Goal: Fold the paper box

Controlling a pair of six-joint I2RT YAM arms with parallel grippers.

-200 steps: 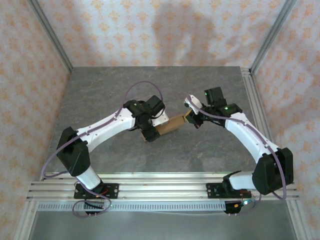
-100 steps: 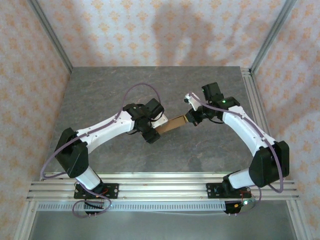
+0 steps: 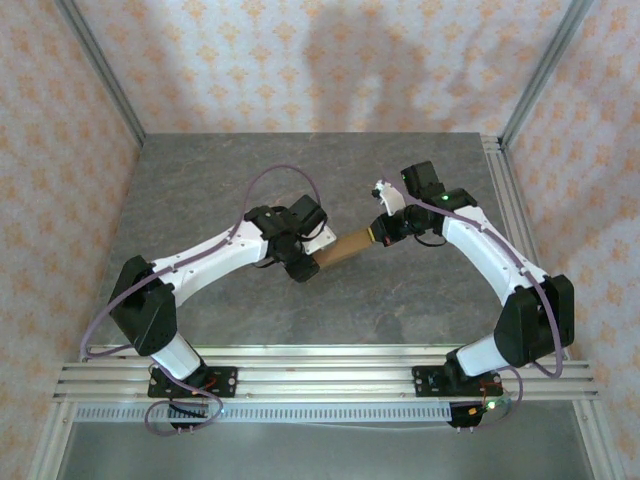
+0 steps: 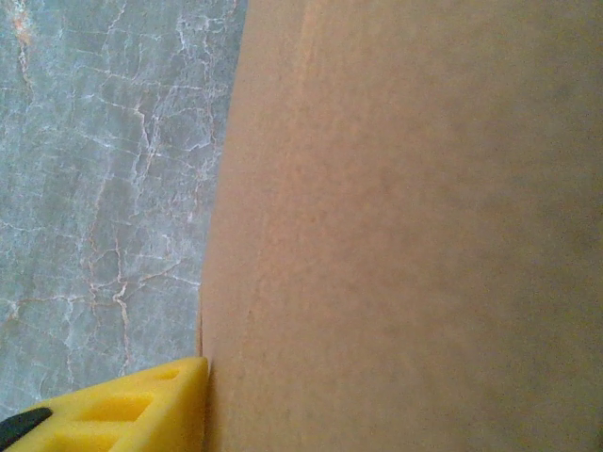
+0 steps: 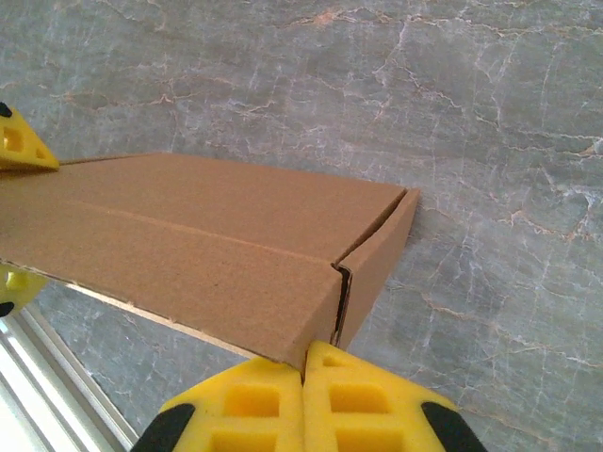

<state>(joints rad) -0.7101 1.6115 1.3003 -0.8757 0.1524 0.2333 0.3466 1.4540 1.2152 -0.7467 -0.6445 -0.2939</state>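
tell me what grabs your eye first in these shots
A brown cardboard box is held between the two arms over the middle of the grey table. The right gripper is pinched shut on one corner, while the left gripper sits at the opposite end, one yellow finger beside the cardboard.

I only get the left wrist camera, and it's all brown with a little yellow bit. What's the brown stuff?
Observer: It's the paper box, stretched between the two arms, folded into a shallow box.
Operator: Who's got the other end?
Observer: The right gripper. It's shut and pinching the box's corner.
Operator: And is my yellow bit grabbing it?
Observer: The left gripper has its yellow fingers on either side of the far end. I can't tell if they're squeezing.
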